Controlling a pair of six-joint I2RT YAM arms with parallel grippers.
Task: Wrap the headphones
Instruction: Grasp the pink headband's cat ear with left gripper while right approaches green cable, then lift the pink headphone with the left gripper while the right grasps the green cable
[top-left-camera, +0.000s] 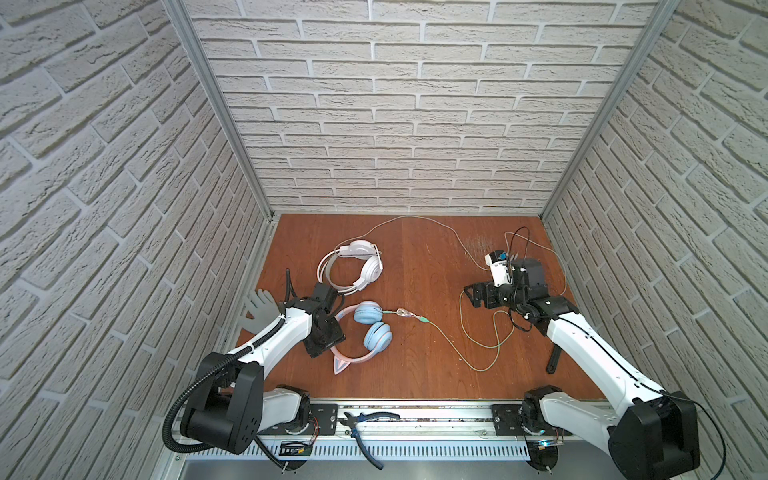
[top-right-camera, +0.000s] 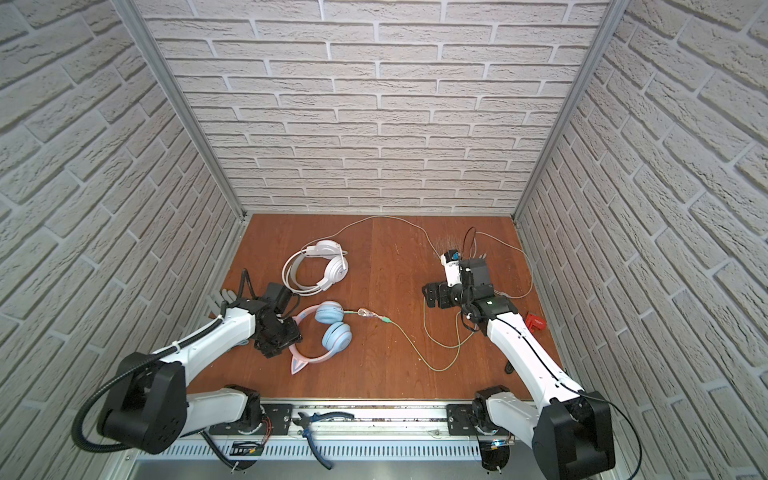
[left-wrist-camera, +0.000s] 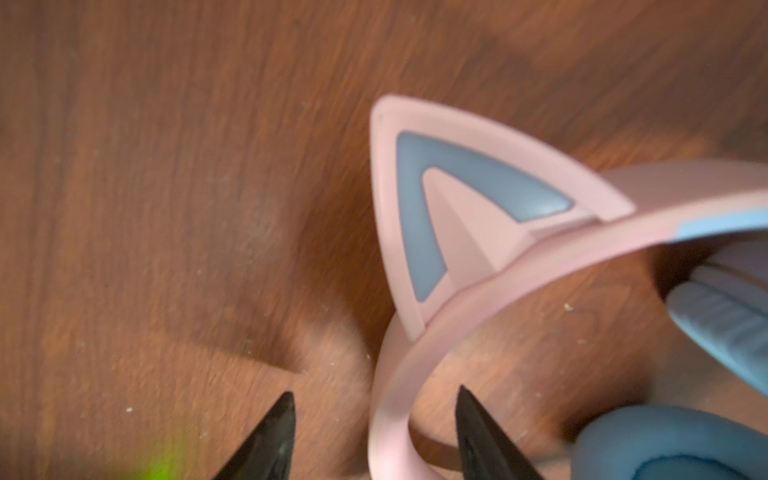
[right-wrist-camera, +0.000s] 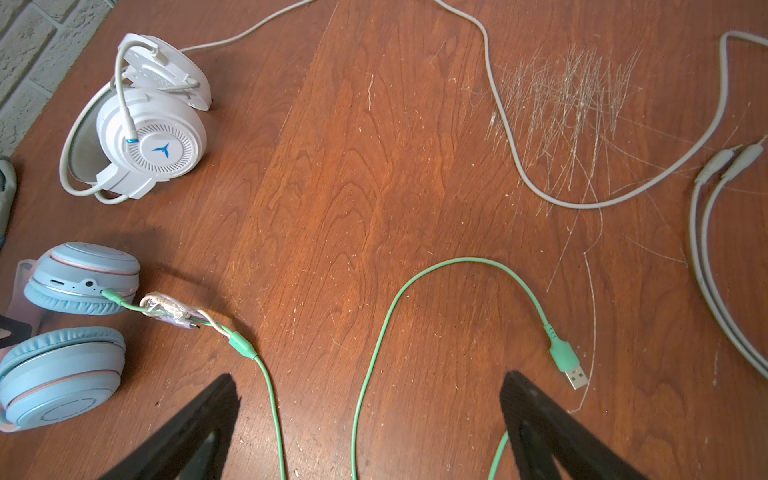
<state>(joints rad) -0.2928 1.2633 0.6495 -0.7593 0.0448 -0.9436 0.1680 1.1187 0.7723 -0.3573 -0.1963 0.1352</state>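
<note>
The pink-banded headphones (top-left-camera: 353, 360) with cat ears and light-blue cups (top-right-camera: 332, 336) lie on the wooden table, left of centre. My left gripper (left-wrist-camera: 374, 395) stands open astride the pink band (left-wrist-camera: 395, 415), one finger on each side with a gap at both. Its green cable (right-wrist-camera: 374, 340) loops to the right and ends in a USB plug (right-wrist-camera: 567, 361). My right gripper (right-wrist-camera: 368, 376) hangs wide open over that loop, holding nothing. The white headphones (top-left-camera: 365, 270) lie farther back, and their white cable (right-wrist-camera: 503, 124) trails along the back wall to the right.
Blue-handled pliers (top-left-camera: 361, 424) rest on the front metal rail. A grey glove (top-left-camera: 259, 311) lies at the table's left edge behind my left arm. A small red object (top-right-camera: 536, 323) sits by the right wall. The white cable's plugs (right-wrist-camera: 727, 162) lie at the right.
</note>
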